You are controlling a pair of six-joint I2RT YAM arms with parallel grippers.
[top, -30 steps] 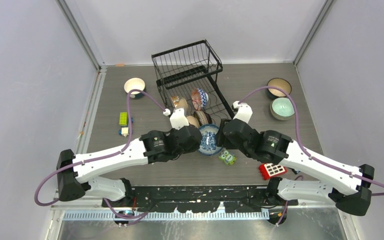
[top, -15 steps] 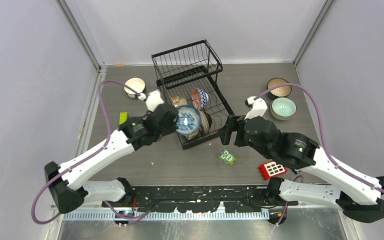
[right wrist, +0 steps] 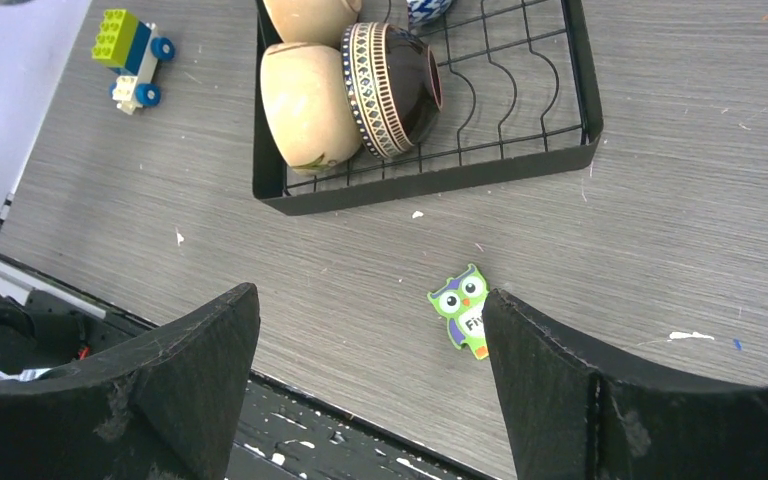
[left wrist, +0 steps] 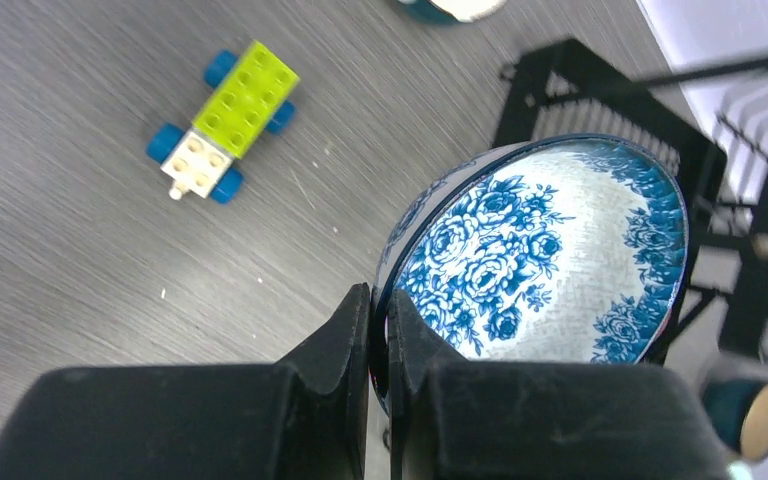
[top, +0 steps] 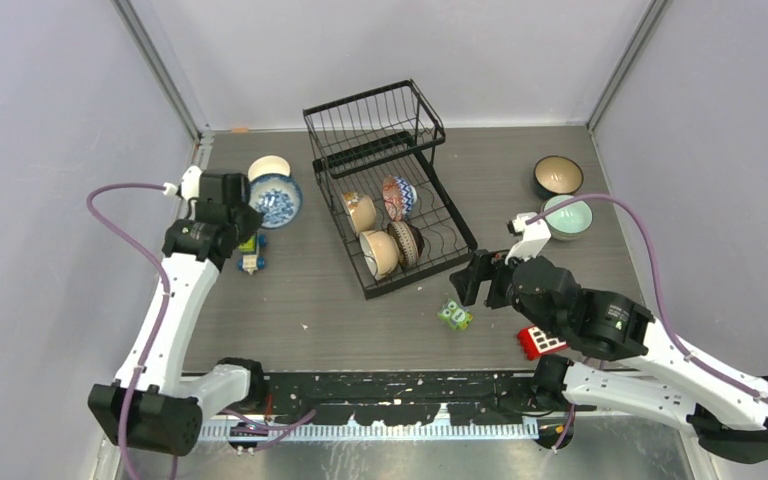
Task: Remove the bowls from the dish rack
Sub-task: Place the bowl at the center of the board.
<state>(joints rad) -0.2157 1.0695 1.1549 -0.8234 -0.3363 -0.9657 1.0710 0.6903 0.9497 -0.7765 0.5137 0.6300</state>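
The black wire dish rack [top: 390,150] stands at the back middle. Its lower tray holds a tan bowl [top: 360,212], a reddish patterned bowl [top: 397,197], a cream bowl [top: 378,253] and a dark brown bowl [top: 407,242]. My left gripper [top: 245,215] is shut on the rim of a blue-patterned white bowl [left wrist: 540,260], held left of the rack beside a cream-lined bowl [top: 269,168]. My right gripper [top: 470,280] hangs open and empty in front of the rack's near right corner. In the right wrist view the cream bowl [right wrist: 305,105] and brown bowl [right wrist: 395,85] lie on their sides.
A dark bowl [top: 557,176] and a mint green bowl [top: 567,216] sit at the back right. A green owl tile [top: 453,315] and a red block [top: 543,341] lie near the right arm. A toy brick car [left wrist: 222,120] lies under the left gripper's side.
The right gripper let go of the blue-patterned bowl and drew back to the right. The left arm swung the bowl from in front of the rack to the back left.
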